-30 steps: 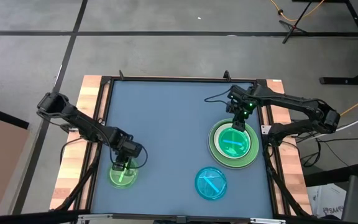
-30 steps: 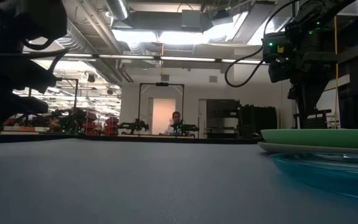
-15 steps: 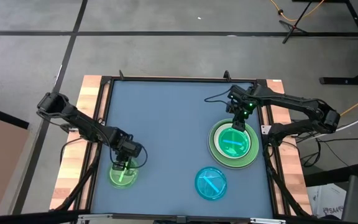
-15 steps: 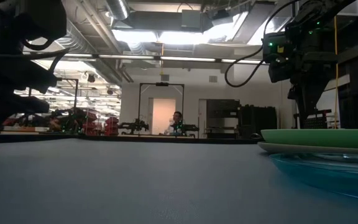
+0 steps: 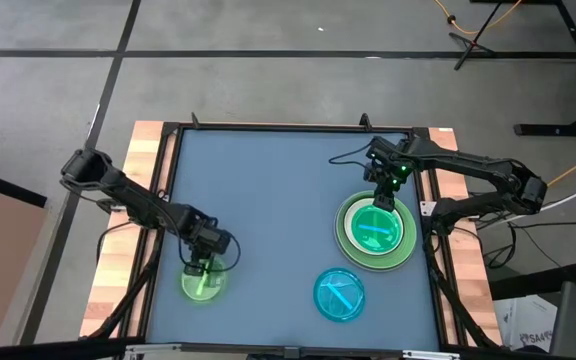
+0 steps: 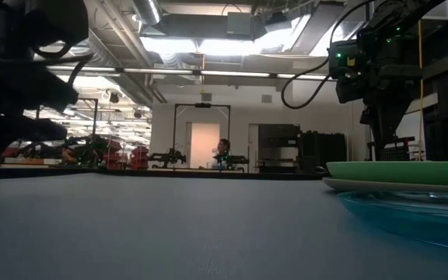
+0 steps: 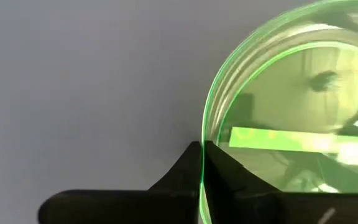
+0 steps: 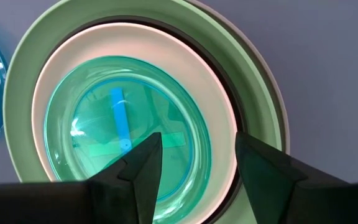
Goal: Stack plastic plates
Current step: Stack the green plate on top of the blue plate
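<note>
Since a second ago the left gripper (image 5: pixel 205 268) has pinched shut on the rim of the small green plate (image 5: pixel 201 284) and seems to have nudged it a little; nothing else has shifted. That plate sits near the front left corner of the table (image 5: pixel 268 200), and in the left wrist view its thin rim (image 7: pixel 202 134) stands squeezed between the two dark fingers (image 7: pixel 185 168).

Over on the right side of the table is the stack (image 5: pixel 375 232): a large grey plate at the bottom, a large light green plate (image 8: pixel 17 99) on it, then a dark rim and a white plate (image 8: pixel 48 81), with clear green and blue small plates nested on top (image 8: pixel 123 124). The right gripper (image 5: pixel 385 196) hangs over the far edge of this stack, its fingers (image 8: pixel 143 165) partly open and holding nothing.

A lone small blue plate (image 5: pixel 339 294) lies near the front edge, just beside the stack.

Far back in the room, a person (image 6: pixel 225 148) sits at a bench.
</note>
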